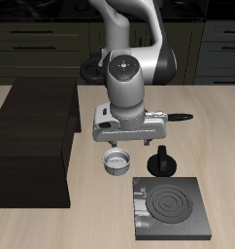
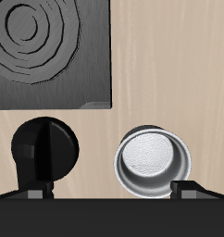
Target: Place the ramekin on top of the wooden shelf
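Note:
The ramekin (image 1: 117,161), a small light-grey cup with a pale inside, stands upright on the table beside the wooden shelf (image 1: 32,141), a large dark brown cabinet with a flat top. My gripper (image 1: 127,141) hangs just above the ramekin, open and empty. In the wrist view the ramekin (image 2: 153,163) lies below my gripper (image 2: 112,192), close to one fingertip (image 2: 188,190) and off the middle of the gap. The other fingertip (image 2: 35,194) is over the stove knob's side.
The stove's black knob stands next to the ramekin and also shows in the wrist view (image 2: 46,153). The black stove burner plate (image 1: 171,206) lies nearer the front edge. A black frying pan (image 1: 90,68) sits behind the arm.

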